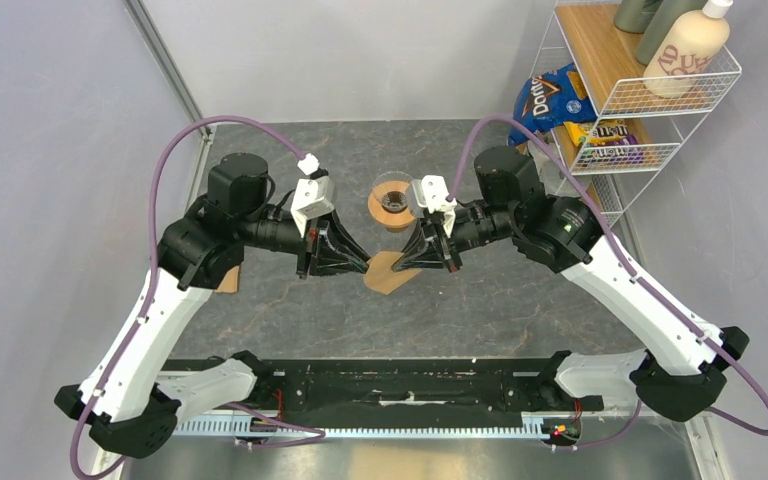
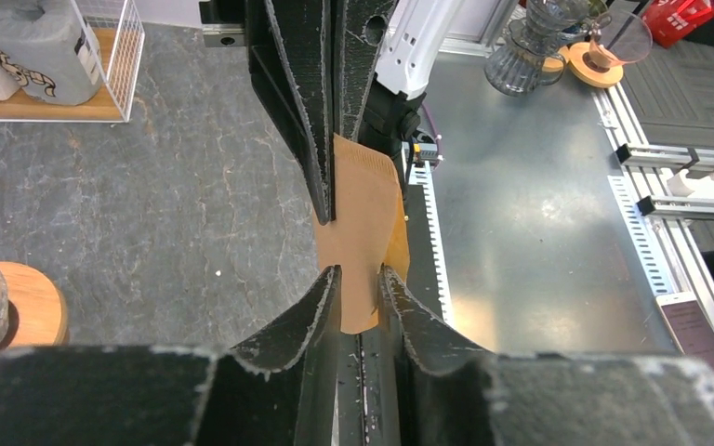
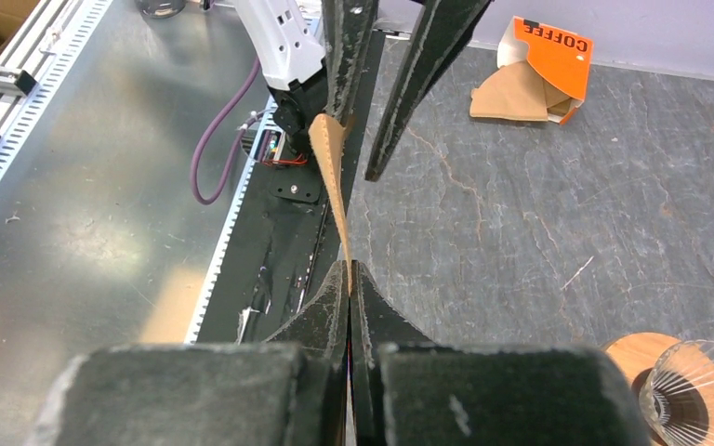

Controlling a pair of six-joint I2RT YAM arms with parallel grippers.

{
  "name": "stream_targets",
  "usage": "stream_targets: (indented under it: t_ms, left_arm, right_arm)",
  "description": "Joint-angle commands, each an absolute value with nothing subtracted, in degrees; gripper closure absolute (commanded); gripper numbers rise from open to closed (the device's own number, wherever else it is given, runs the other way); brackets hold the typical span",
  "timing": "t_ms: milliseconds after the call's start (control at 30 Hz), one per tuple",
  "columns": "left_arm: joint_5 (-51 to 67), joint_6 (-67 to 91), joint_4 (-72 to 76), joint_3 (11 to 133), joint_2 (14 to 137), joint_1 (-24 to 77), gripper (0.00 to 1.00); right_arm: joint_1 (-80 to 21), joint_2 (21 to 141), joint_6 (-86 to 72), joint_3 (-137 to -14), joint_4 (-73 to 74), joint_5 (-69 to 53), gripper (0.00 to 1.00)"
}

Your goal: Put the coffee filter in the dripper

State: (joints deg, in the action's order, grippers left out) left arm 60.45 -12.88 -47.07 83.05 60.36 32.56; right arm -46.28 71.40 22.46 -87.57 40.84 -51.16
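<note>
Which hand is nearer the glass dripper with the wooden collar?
Right. The right hand lies alongside the clear ribbed glass dripper with wooden ring collar, on its near-right side; the left hand sits farther off, to its near-left.

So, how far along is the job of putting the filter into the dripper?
Done: the coffee filter is up off the table, pinched in the shut right gripper. In hand: the left gripper, jaws apart, has the filter's other edge between its fingers, perhaps to spread it open. Left: the dripper stands empty beyond them; the filter is not yet inside.
</note>
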Motion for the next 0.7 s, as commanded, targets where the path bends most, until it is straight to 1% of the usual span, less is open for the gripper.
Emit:
stream_targets:
  t_ms: [0,100,300,333,367,400,433,467,533,600,667]
  left_arm:
    - [57.97,-14.74,-46.52,82.43,59.95,33.74,0.71]
    - [56.60,-13.91,-45.17,81.92,59.99,34.33,0.69]
    - [55.78,-12.19,-42.44,80.62,60.98,34.98,0.74]
    - [56.25,-11.40,-41.90,80.39,61.15,35.02,0.76]
    - [56.77,-10.53,-41.24,80.27,61.42,34.99,0.82]
    - [57.20,-9.40,-40.86,80.26,61.56,35.00,0.90]
    - [57.07,-7.84,-40.02,80.16,61.61,35.00,0.96]
    - [56.96,-6.64,-39.71,80.07,61.54,34.62,0.98]
    - [56.92,-7.06,-40.47,79.98,60.91,34.08,0.98]
    - [56.53,-8.31,-41.63,79.97,60.25,33.77,0.98]
    - [56.91,-8.73,-42.27,80.46,60.42,33.81,0.98]
  right_arm:
    - [-46.49,71.73,19.53,-88.77,37.37,-51.77,1.00]
    - [-46.49,71.87,19.17,-88.68,37.02,-52.11,1.00]
    - [-46.58,71.91,18.73,-88.59,36.39,-52.47,1.00]
    - [-46.54,71.90,18.66,-88.58,36.43,-52.40,1.00]
    - [-46.55,71.85,18.34,-88.67,36.55,-51.94,1.00]
    - [-46.55,71.73,18.05,-88.67,36.83,-51.24,1.00]
    - [-46.51,71.66,18.21,-88.78,37.78,-50.55,1.00]
    - [-46.49,71.39,18.70,-89.17,39.37,-49.52,0.92]
    - [-46.33,70.69,20.18,-89.71,43.51,-47.13,0.76]
    - [-45.86,69.70,22.81,-89.86,48.03,-46.07,0.72]
    - [-45.53,68.69,25.48,-89.53,51.92,-45.71,0.70]
